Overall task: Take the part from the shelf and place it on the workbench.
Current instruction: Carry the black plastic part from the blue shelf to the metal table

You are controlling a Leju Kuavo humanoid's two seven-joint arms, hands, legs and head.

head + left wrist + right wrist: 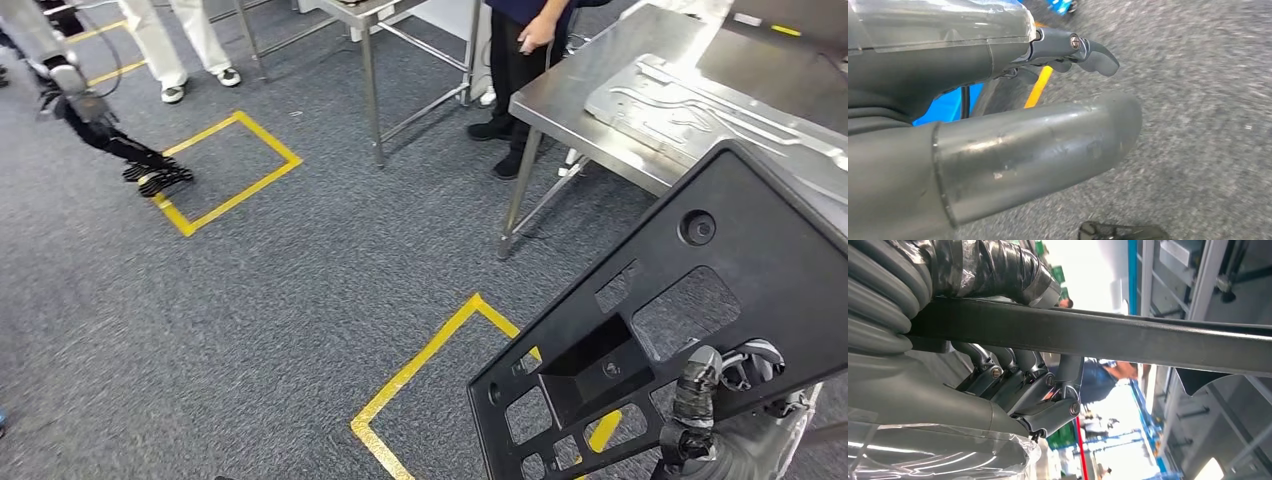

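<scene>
My right hand grips a large flat black plastic part with several cut-outs, held tilted at the lower right of the head view. The right wrist view shows the part's edge clamped between the taped thumb and the dark fingers. The steel workbench stands at the upper right, just beyond the part's top corner. My left hand hangs out of the head view, below its lower edge, over the carpet, holding nothing, fingers loosely curled. Its thumb and fingers appear in the left wrist view above the grey carpet.
A silver moulded panel lies on the workbench. A person in dark trousers stands by its far end, another in white trousers at the top left. A steel frame table stands at the back. Yellow tape squares mark the carpet.
</scene>
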